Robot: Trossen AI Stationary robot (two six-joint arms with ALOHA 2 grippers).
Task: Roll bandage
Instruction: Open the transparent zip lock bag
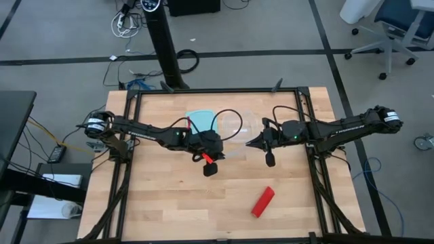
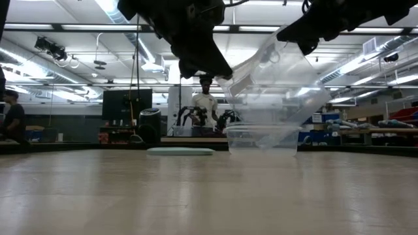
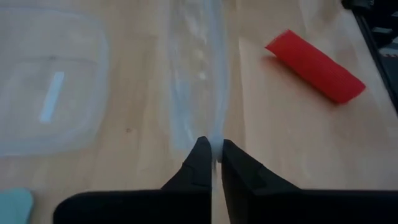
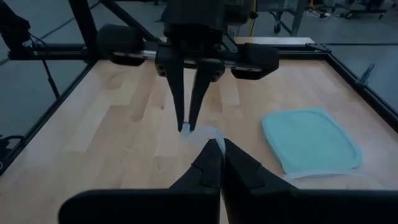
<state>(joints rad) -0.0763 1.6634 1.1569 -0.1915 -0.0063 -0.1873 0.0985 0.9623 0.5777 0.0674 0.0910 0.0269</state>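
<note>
Left claw [image 1: 211,165]: pinched on one edge of the clear bag [image 2: 277,85], up off the surface [image 1: 163,210].
Right claw [image 1: 269,154]: clenched on the bag's opposite edge, facing the left one.
Bandage [image 1: 262,201]: loose red roll on the surface, well apart from both claws, toward the near edge.
Nearer arm: right claw, by a little.
Long axis: diagonal, upper end tipped toward the right arm's side.
Next call: likely drop the bag first.

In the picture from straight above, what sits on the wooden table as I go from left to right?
Light-blue lid → left gripper → clear plastic bag → red bandage roll, nearer the front edge → right gripper.
</note>
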